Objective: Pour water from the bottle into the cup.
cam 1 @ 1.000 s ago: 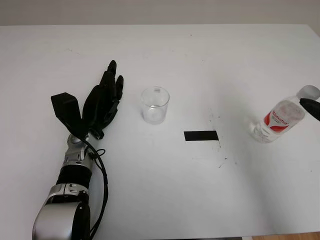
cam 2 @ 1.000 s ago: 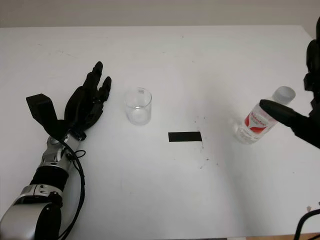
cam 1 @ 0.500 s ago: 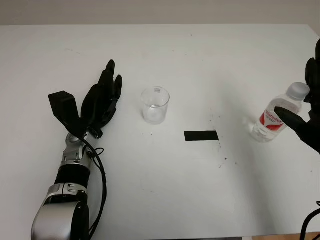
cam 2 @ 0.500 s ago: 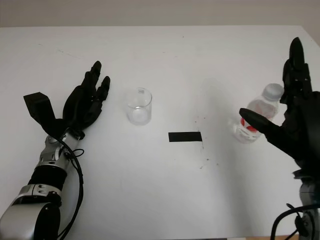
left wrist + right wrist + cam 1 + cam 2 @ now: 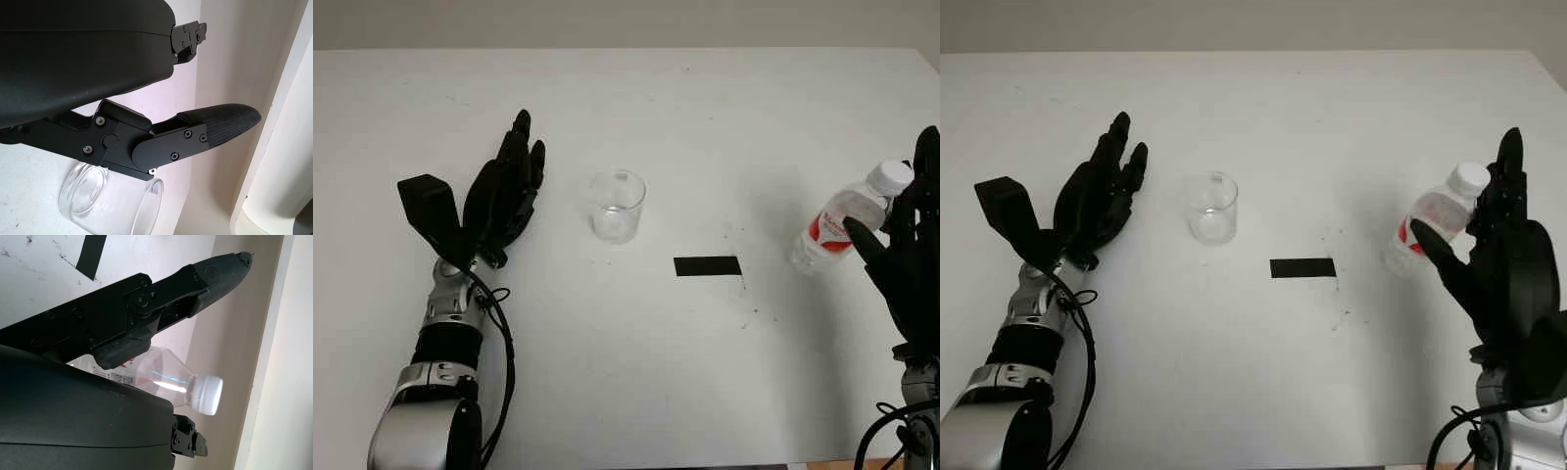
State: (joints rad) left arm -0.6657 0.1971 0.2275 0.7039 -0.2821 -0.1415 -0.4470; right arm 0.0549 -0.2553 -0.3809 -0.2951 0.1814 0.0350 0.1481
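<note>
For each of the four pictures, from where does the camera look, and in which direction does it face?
Left eye view: from the head, forward and down at the table; both arms enter from below, left hand beside the cup.
Right eye view: same head, slightly shifted; right hand open at the bottle; black tape strip.
Left wrist view: at the left wrist, past its own black fingers to the cup.
Right wrist view: at the right wrist, past its own fingers to the capped bottle.
Shared: each wrist view repeats one object from the eye views.
</note>
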